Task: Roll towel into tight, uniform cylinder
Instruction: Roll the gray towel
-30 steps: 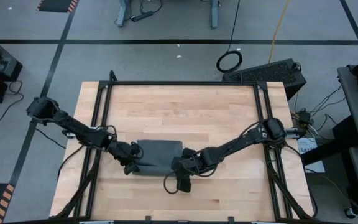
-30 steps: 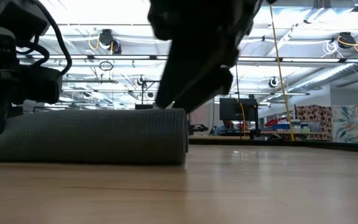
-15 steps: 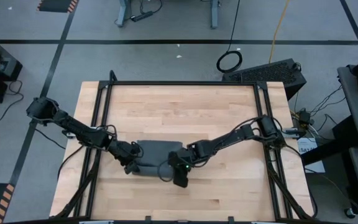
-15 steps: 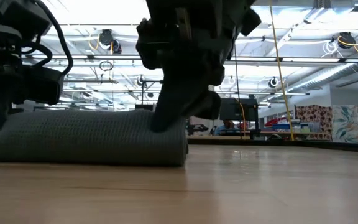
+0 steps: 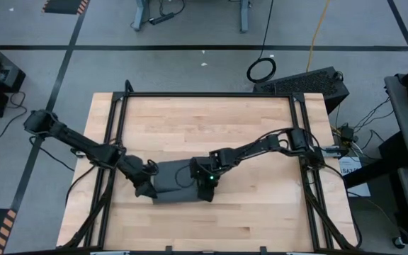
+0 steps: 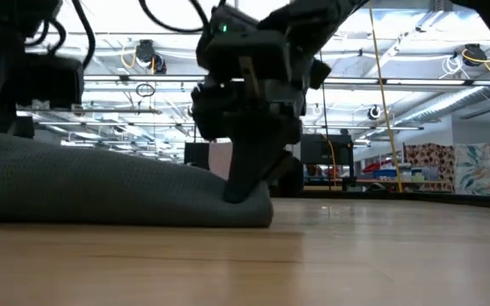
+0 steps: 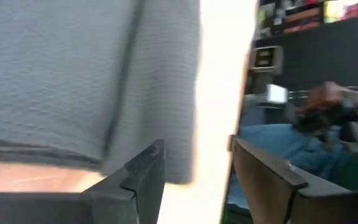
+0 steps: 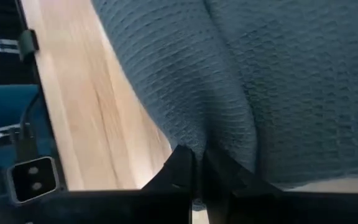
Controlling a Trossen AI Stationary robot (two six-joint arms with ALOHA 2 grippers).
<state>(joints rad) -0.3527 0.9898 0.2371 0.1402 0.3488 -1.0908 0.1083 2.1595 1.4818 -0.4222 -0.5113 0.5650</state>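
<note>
The dark grey towel [image 5: 172, 178] lies folded flat on the wooden table near its front middle. In the low view its left end [image 6: 7, 149] stands higher than its right end. My left gripper [image 5: 146, 188] is at the towel's left end, open, with a towel corner [image 7: 176, 168] reaching toward the gap between its fingers [image 7: 194, 180]. My right gripper [image 5: 205, 185] is at the towel's right end and shut on it. No cylinder shows. My left gripper stands open against the towel's left end; the cloth overlaps one finger [image 7: 143, 177], and I cannot tell whether it touches. My right gripper pinches the towel's right end [image 8: 229, 146] between its two shut fingers [image 6: 243, 183], which slant down from the table's right. A crease runs through the cloth to the fingertips. This end stays on the table.
Black frame rails [image 5: 119, 113] run along the table's left, right and far sides. Bare wood [image 5: 204, 127] lies beyond the towel and in front of it [image 5: 211, 227]. Cables trail from both arms.
My right gripper has gone down from beside the towel onto its right end, turning as it went, and has shut there. My left gripper has opened and risen a little. The towel's left end stands higher than before.
</note>
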